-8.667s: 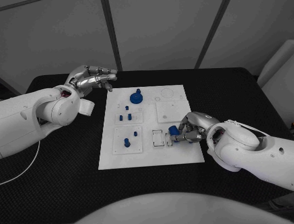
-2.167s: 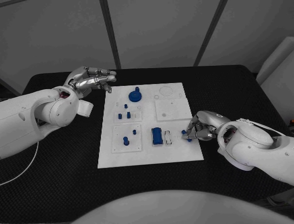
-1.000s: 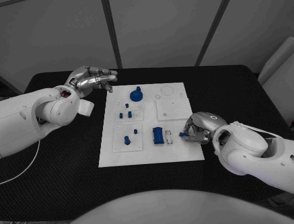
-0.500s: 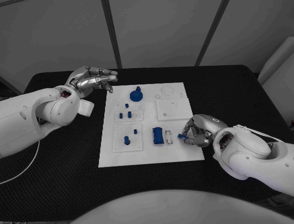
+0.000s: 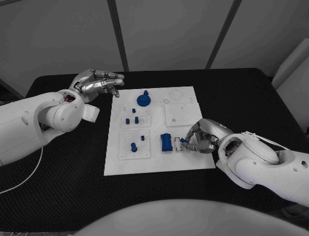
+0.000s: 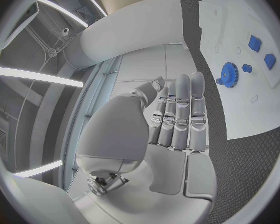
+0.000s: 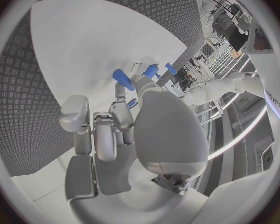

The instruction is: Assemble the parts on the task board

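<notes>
Since a short while ago, the right hand [image 5: 201, 138] has slid left along the task board [image 5: 158, 162], closer to the blue block [image 5: 166, 142] that sits in a slot near the board's front. Its fingers are curled in, and a small blue part [image 5: 183, 141] is pinched at the fingertips, right beside the white slot next to the block. From the right wrist camera, the small blue part [image 7: 132, 103] peeks out between the fingertips, with the blue block [image 7: 122, 79] just past them on the white board [image 7: 96, 50].

The left hand [image 5: 97, 83] has stayed where it was, up in the air off the far left corner of the board, over the black bench [image 5: 62, 196]. Its fingers are stretched out, only slightly bent, and it holds nothing. In the left wrist camera, the left hand [image 6: 177, 119] has its fingers lying close side by side.

A blue round knob [image 5: 144, 101] stands at the far end of the board. Small blue pegs [image 5: 131, 120] stand in the middle-left square, and more blue pegs [image 5: 135, 146] stand in the square nearer the front.
</notes>
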### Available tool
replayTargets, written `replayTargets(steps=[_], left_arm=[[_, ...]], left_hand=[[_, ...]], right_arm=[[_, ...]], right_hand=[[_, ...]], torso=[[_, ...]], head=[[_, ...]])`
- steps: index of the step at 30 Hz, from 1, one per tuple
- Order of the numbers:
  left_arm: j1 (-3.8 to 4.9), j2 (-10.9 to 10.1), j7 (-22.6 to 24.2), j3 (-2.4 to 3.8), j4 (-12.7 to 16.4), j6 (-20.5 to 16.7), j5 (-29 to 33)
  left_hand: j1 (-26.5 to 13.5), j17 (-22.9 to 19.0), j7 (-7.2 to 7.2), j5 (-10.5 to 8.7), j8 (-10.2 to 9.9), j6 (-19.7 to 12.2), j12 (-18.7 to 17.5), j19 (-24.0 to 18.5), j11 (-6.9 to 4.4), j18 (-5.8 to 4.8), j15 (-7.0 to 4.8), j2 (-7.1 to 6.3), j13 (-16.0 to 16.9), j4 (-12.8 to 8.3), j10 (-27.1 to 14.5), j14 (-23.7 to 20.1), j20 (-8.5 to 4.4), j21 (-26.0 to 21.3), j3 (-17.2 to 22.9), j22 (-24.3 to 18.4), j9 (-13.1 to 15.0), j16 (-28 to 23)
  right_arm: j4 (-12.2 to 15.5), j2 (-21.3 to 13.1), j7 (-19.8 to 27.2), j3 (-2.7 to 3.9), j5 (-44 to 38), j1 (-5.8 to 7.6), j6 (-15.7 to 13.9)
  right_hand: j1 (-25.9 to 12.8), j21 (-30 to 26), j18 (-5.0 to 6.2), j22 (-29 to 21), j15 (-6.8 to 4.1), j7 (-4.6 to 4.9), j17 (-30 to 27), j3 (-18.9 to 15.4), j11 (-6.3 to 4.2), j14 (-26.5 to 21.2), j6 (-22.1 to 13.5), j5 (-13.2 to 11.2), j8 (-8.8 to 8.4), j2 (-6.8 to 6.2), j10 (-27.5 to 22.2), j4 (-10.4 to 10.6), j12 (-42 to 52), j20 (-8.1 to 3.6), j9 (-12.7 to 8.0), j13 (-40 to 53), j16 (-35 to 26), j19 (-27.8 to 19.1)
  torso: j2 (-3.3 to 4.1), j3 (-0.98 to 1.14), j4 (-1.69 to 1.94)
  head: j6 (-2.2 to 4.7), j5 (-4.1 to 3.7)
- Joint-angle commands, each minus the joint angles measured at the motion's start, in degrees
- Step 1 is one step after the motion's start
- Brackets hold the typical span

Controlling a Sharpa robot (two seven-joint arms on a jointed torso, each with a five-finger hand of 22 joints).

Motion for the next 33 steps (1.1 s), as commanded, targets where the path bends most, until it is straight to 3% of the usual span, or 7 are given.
replayTargets(steps=[1, 14, 21, 26, 33], left_arm=[[0.07, -0.01, 0.07, 0.04, 0.16, 0.61, 0.14], [0.07, 0.1, -0.04, 0.04, 0.13, 0.82, 0.14], [0.07, 0.1, -0.2, 0.04, 0.2, 0.96, 0.14], [0.07, 0.05, -0.28, 0.04, 0.2, 1.02, 0.14], [0.07, 0.02, -0.33, 0.04, 0.2, 1.09, 0.14]], left_hand=[[0.09, -0.08, 0.02, -0.08, -0.21, -0.5, 0.22, -0.19, -0.02, -0.91, 0.15, 0.49, -0.07, -0.19, -0.51, -0.38, 0.05, -0.18, -0.21, -0.06, -0.07, -0.27], [0.1, -0.1, 0.04, -0.09, -0.19, -0.51, 0.25, -0.18, 0.0, -0.92, 0.17, 0.53, -0.06, -0.19, -0.53, -0.39, 0.06, -0.18, -0.2, -0.06, -0.06, -0.27], [0.1, -0.1, 0.04, -0.09, -0.19, -0.51, 0.25, -0.18, 0.0, -0.92, 0.17, 0.53, -0.06, -0.19, -0.53, -0.39, 0.06, -0.18, -0.2, -0.06, -0.06, -0.27], [0.1, -0.1, 0.04, -0.09, -0.19, -0.51, 0.25, -0.18, 0.0, -0.92, 0.17, 0.53, -0.06, -0.19, -0.53, -0.39, 0.06, -0.18, -0.2, -0.06, -0.06, -0.27], [0.05, -0.12, 0.07, -0.1, -0.19, -0.53, 0.26, -0.18, 0.03, -0.93, 0.19, 0.54, -0.06, -0.16, -0.56, -0.39, 0.07, -0.19, -0.22, -0.05, -0.06, -0.27]], right_arm=[[-0.16, 0.42, 0.95, 0.01, 2.52, 0.07, -2.17], [-1.54, 2.51, 0.7, 0.01, 3.55, 0.08, -0.13], [-2.94, 3.65, -0.3, 0.02, 3.69, 0.11, 3.8], [-3.29, 4.03, -0.95, 0.02, 3.63, 0.11, 4.83], [-3.45, 4.24, -1.58, 0.02, 3.32, 0.11, 4.89]], right_hand=[[-0.79, 0.29, -0.31, 0.16, -0.4, -0.09, 13.63, 0.06, -0.27, 5.62, 0.5, -0.17, 0.38, -0.1, 0.57, 0.42, 0.28, 0.0, 0.69, 0.16, 0.36, 0.36], [-3.01, 0.38, -0.34, 0.35, -0.54, -0.29, 13.75, 0.46, -0.43, 5.64, 0.73, -0.72, 0.82, -0.24, 0.93, 1.42, 0.63, -0.14, 1.13, 0.53, 0.43, 0.46], [-5.24, 0.39, -0.35, 0.43, -0.67, -0.55, 13.75, 0.16, -0.61, 5.64, 1.23, -3.54, 1.48, -0.4, 1.58, 2.15, 1.63, -0.24, 1.68, 1.49, 0.43, 0.48], [-6.93, 0.44, -0.37, 0.57, -0.77, -0.66, 13.77, -0.94, -0.71, 5.65, 1.46, -1.88, 1.98, -0.61, 2.01, 2.29, 2.37, -0.34, 2.1, 2.22, 0.44, 0.54], [-8.7, 0.53, -0.4, 0.77, -0.84, -0.78, 13.83, -2.39, -0.8, 5.66, 1.63, -1.59, 2.5, -0.4, 2.52, 2.46, 3.36, -0.41, 2.53, 3.19, 0.47, 0.64]], torso=[[-0.02, 0.04, -0.06], [0.01, 0.04, -0.04], [-0.02, 0.01, -0.03], [-0.07, 0.03, -0.11], [-0.04, 0.04, -0.08]], head=[[-0.08, 0.14], [-0.08, 0.13], [-0.21, 0.18], [-0.26, 0.26], [-0.28, 0.28]])
